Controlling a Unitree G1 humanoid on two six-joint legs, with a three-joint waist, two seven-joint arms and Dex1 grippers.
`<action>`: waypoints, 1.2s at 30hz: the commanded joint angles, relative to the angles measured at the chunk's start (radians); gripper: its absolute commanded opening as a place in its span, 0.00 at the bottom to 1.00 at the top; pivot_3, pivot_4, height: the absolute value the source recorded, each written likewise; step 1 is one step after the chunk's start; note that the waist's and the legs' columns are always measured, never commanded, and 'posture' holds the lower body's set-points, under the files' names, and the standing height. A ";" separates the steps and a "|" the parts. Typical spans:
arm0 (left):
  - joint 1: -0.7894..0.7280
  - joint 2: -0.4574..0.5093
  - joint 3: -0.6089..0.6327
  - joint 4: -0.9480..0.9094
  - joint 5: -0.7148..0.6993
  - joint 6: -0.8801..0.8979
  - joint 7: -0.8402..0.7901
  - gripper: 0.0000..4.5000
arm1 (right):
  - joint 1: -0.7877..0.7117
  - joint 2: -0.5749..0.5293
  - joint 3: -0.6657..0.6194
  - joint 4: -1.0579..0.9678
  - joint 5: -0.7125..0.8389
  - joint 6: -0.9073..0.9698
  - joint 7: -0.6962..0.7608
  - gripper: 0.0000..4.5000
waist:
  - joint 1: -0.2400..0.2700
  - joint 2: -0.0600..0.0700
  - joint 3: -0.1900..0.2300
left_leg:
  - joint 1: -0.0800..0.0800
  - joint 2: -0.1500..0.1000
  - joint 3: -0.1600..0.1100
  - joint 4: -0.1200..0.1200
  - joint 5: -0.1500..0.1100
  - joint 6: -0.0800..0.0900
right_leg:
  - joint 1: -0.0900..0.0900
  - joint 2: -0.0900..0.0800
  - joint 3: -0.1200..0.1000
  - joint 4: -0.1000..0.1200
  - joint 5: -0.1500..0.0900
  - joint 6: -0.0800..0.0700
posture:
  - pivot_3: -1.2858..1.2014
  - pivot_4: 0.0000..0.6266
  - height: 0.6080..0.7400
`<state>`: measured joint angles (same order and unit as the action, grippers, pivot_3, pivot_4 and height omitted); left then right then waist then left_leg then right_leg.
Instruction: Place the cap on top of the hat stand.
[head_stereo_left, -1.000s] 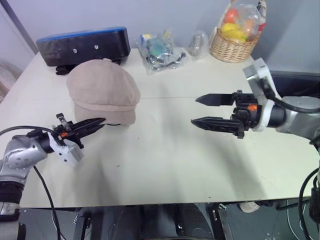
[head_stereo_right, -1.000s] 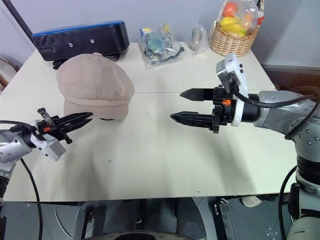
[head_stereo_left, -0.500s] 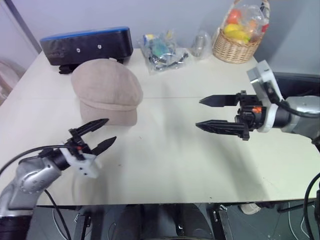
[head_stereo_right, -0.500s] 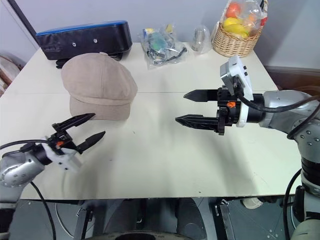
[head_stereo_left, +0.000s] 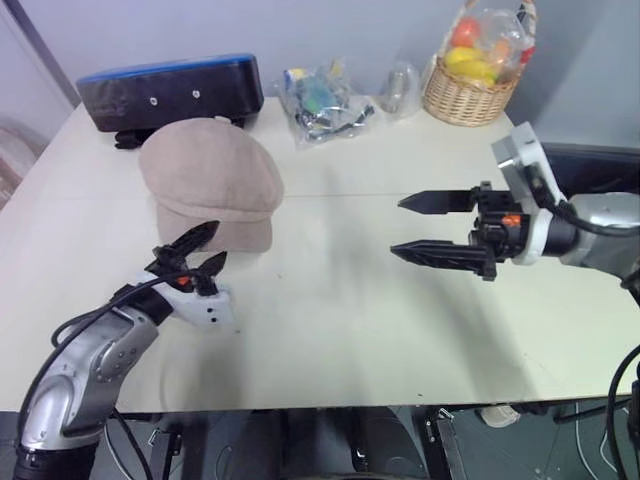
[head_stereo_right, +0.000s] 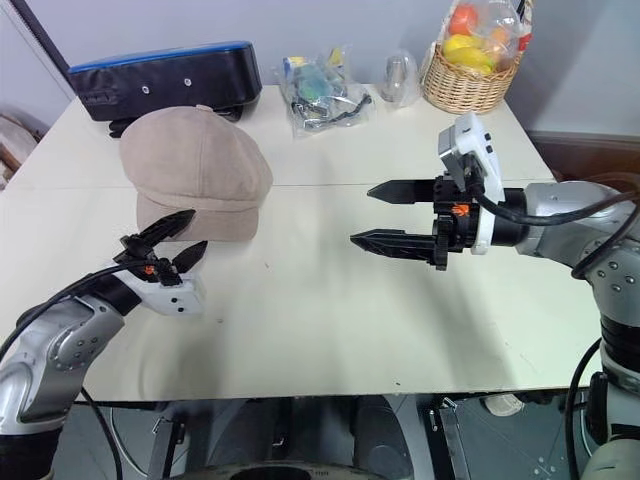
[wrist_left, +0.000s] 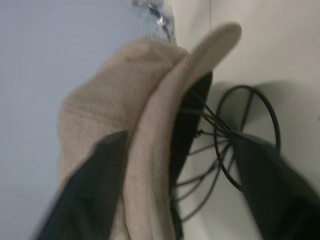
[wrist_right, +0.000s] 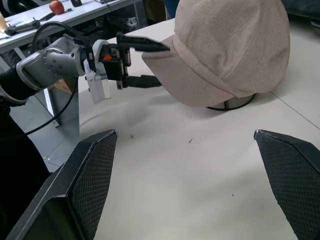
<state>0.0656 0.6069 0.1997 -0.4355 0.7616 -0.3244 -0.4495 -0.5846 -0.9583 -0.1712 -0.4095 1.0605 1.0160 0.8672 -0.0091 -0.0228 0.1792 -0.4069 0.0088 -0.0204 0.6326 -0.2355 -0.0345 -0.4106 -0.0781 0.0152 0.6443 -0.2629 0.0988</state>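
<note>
Cap (head_stereo_left: 210, 178) sits on hat stand (wrist_left: 235, 150), upper left. Left gripper (head_stereo_left: 200, 252) part-open at brim, empty; right gripper (head_stereo_left: 430, 228) wide open, empty.

The tan cap (wrist_left: 120, 125) fills the middle of the frame, its brim (wrist_left: 200, 55) reaching toward the upper right. Under it, at center right, the thin black wires and round base ring of the hat stand (wrist_left: 247, 135) lie against the pale surface (wrist_left: 280, 45). The left end effector (wrist_left: 180, 200) has one dark finger at lower left over the cap's fabric, the other at lower right over the ring.
</note>
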 joint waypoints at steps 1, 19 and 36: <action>-0.017 0.012 0.008 -0.021 -0.037 -0.003 0.047 0.27 | -0.022 0.006 -0.019 -0.012 0.005 -0.008 -0.011 1.00 | 0.001 0.000 0.000 | 0.000 0.000 0.000 0.000 0.000 0.000 | 0.000 0.000 0.000 0.000 0.000 0.000 | 0.52 0.24 1.00; -0.012 0.121 0.118 0.353 -0.336 -0.515 0.356 0.02 | -0.004 0.006 -0.010 -0.023 -0.021 -0.018 0.002 1.00 | 0.000 0.000 0.000 | 0.000 0.000 0.000 0.000 0.000 0.000 | 0.000 -0.001 0.000 0.000 0.000 0.000 | 0.52 0.24 1.00; -0.185 0.293 0.002 0.810 -0.195 -0.814 0.490 0.02 | -0.009 0.009 -0.019 -0.025 -0.021 -0.011 0.012 1.00 | -0.005 0.000 0.000 | 0.000 0.001 0.001 -0.001 0.000 0.000 | -0.001 -0.002 0.000 0.001 0.001 0.000 | 0.52 0.24 1.00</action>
<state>-0.1148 0.8758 0.2042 0.3706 0.5770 -1.1229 0.0296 -0.5831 -0.9452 -0.1628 -0.4108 1.0254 1.0157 0.8725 -0.0142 -0.0228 0.1792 -0.4069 0.0095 -0.0191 0.6317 -0.2355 -0.0346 -0.4120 -0.0797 0.0150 0.6450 -0.2623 0.0992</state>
